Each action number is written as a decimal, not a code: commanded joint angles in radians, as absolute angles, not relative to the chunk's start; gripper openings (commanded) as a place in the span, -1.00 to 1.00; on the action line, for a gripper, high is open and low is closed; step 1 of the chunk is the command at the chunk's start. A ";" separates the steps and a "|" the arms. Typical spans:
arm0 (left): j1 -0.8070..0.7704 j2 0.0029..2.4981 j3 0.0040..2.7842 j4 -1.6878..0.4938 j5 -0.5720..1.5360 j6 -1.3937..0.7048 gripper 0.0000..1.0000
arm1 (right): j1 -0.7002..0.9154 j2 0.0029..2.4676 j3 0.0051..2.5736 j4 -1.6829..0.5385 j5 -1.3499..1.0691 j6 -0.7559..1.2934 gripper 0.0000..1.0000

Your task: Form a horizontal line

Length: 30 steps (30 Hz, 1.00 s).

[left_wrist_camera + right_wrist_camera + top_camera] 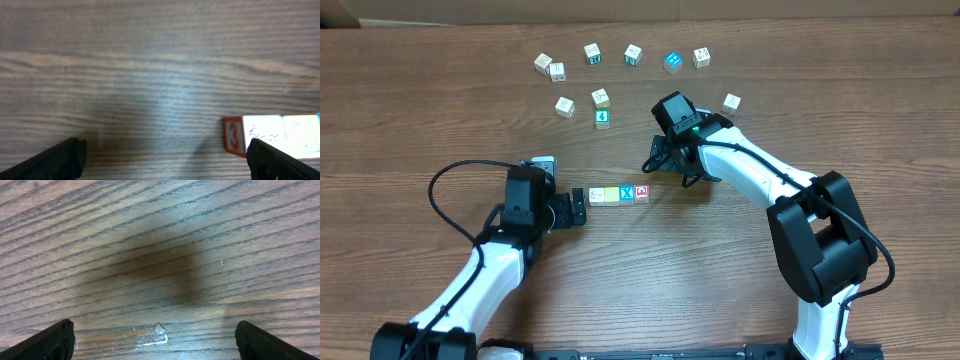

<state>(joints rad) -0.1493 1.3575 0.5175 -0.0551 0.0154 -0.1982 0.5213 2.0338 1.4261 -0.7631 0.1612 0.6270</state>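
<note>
Four small cubes form the horizontal line at the table's middle: white (597, 196), pale yellow (611, 195), blue with a white X (627, 194) and red-faced (642, 192), touching side by side. My left gripper (577, 207) is open just left of the white end; in the left wrist view (162, 152) the row's end shows a red "3" face (233, 136) beside the right finger (280, 162). My right gripper (670, 170) hangs open to the right of the red end, over bare wood (154, 332), holding nothing.
Several loose lettered cubes lie scattered along the back: white ones (557, 71), a blue one (672, 61), a green one (602, 116) and one at the right (731, 102). A shiny scuff (150, 336) marks the wood under the right gripper.
</note>
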 commanded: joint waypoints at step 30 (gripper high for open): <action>-0.151 1.227 0.314 0.095 0.024 -0.126 0.99 | 0.519 2.022 1.420 -0.760 0.163 0.621 1.00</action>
<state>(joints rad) -0.1493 1.2453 0.3248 0.0910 0.0158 -0.1490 0.5213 2.0338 1.4261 -0.7631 0.1608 0.6270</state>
